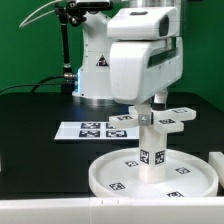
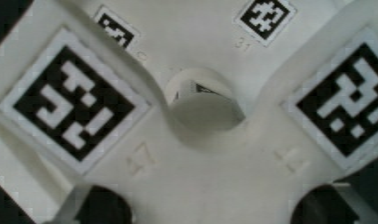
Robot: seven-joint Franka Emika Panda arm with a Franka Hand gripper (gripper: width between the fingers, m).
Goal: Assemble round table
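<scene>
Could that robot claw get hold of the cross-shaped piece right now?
Yes. The gripper has already closed on the cross-shaped base, which sits on top of the upright leg on the round disc.

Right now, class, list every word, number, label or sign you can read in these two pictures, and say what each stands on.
Words or numbers: none readable.
Robot body: dark triangular sign, too small to read.
Marker board, leg, round disc, cross-shaped base: square black-and-white tags, patterns only, no letters.
</scene>
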